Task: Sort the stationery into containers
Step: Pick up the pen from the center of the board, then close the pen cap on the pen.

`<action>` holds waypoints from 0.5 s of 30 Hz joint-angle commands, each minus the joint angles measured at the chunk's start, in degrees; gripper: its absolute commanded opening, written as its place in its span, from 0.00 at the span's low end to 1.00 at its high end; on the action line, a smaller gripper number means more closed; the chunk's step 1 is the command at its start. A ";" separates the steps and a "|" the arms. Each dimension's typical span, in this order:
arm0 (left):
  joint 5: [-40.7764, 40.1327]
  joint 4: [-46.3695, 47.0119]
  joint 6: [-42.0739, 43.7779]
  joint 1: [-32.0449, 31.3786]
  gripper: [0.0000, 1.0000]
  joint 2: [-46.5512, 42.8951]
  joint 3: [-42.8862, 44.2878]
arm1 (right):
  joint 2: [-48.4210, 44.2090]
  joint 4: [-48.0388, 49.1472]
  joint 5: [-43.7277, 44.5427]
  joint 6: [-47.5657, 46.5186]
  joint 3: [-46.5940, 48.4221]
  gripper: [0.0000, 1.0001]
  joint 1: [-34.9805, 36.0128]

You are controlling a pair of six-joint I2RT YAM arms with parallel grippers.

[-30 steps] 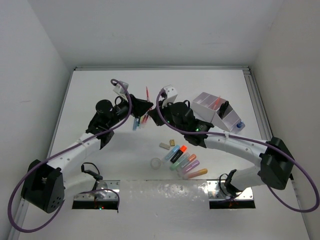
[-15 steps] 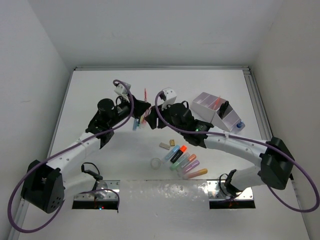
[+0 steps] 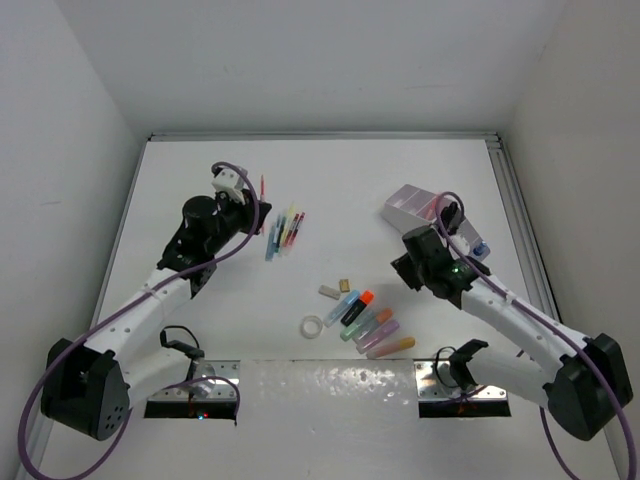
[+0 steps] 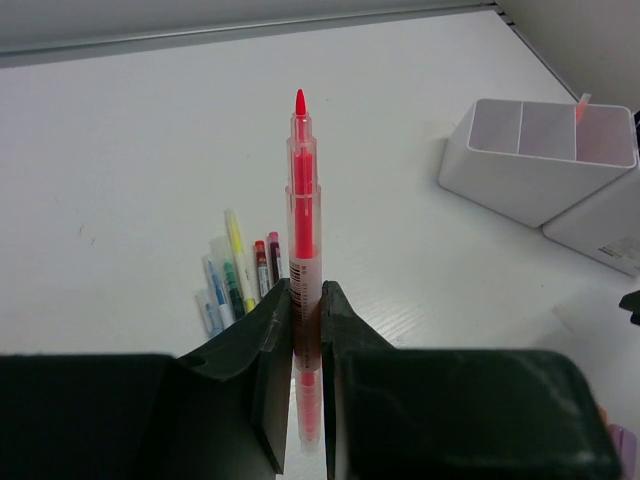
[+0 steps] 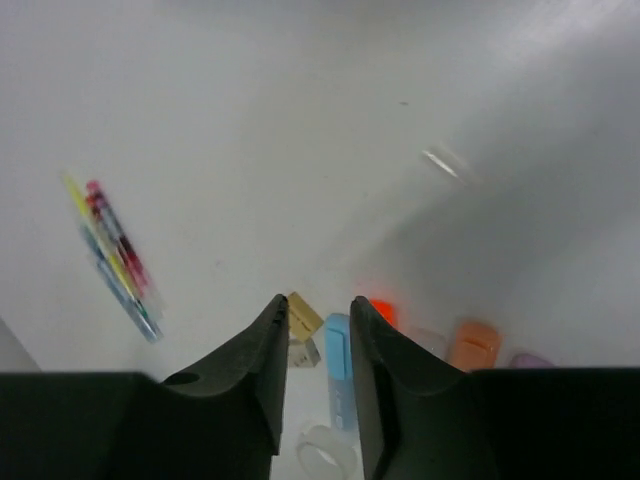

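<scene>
One red pen clenched in left end effector; right end effector parted, empty; two erasers.

Red pen; lilac-white organizer; blurred highlighter, probably blue.

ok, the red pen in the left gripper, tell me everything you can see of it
Thin red pen: clear plastic-looking barrel over a red core, pointed red tip, a printed label just above the grip. The left gripper is shut on its lower half, the tip sticking out forward past the jaws. It is held off the table; nothing else touches it.
</scene>
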 commanded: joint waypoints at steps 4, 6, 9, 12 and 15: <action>0.29 1.46 0.63 -0.48 0.00 -2.37 0.23 | -1.54 -8.16 9.54 35.04 -2.52 0.39 -0.92; 0.11 1.37 0.72 -0.57 0.00 -2.81 -0.12 | -0.23 -10.10 9.55 38.05 -2.78 0.40 -1.97; -0.24 1.28 0.72 -0.31 0.00 -3.51 -0.56 | 1.71 -7.74 6.92 38.77 -3.66 0.40 -3.55; -0.42 1.19 0.54 -0.22 0.00 -3.95 -1.08 | 4.60 -8.34 6.82 39.38 -2.44 0.40 -3.73; -0.33 1.19 0.28 -0.31 0.00 -4.22 -1.26 | 7.76 -10.19 11.19 32.75 0.64 0.38 -3.47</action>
